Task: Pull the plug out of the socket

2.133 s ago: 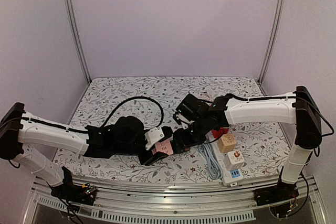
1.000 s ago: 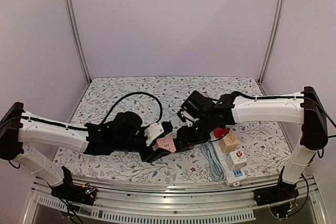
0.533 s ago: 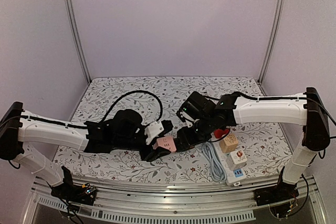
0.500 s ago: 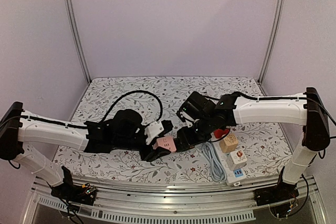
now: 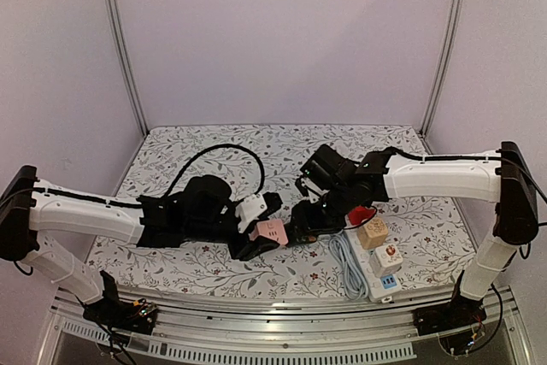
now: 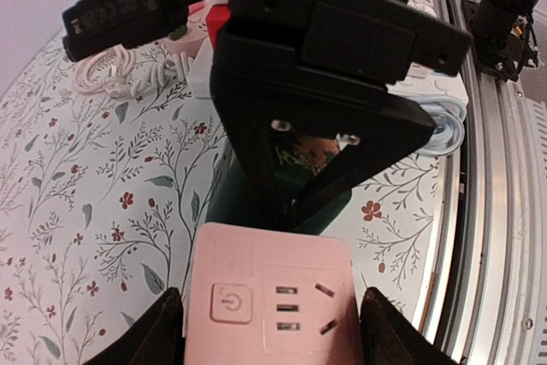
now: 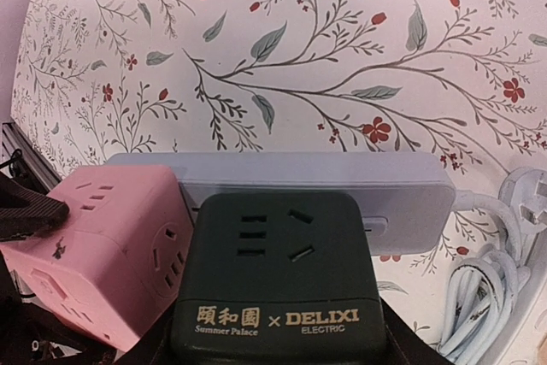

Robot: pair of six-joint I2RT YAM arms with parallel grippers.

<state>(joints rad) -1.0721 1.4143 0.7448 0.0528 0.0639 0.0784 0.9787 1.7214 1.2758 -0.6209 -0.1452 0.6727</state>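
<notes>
A pink socket cube (image 5: 270,231) sits between my two grippers above the floral table. My left gripper (image 5: 255,244) is shut on it. In the left wrist view the pink socket cube (image 6: 273,305) fills the gap between both fingers (image 6: 158,335). My right gripper (image 5: 304,225) is shut on a dark green DELIXI adapter cube (image 7: 278,279). That cube sits a small gap away from the right side of the pink socket cube (image 7: 107,250). The dark green adapter cube (image 6: 224,203) is just to the right of the pink one, in the right gripper (image 6: 333,83).
A pale blue-grey power strip (image 7: 342,185) is held up off the table, joined to the pink and green cubes, with a coiled white cable (image 7: 487,288) to its right. At the front right a white strip (image 5: 376,284) carries a tan cube (image 5: 370,233) and a white cube (image 5: 386,256). A red item (image 5: 363,214) lies nearby.
Both grippers, with the pink and green cubes still held together, have shifted slightly away from the near edge and a little to the right. Neither grip has changed.
</notes>
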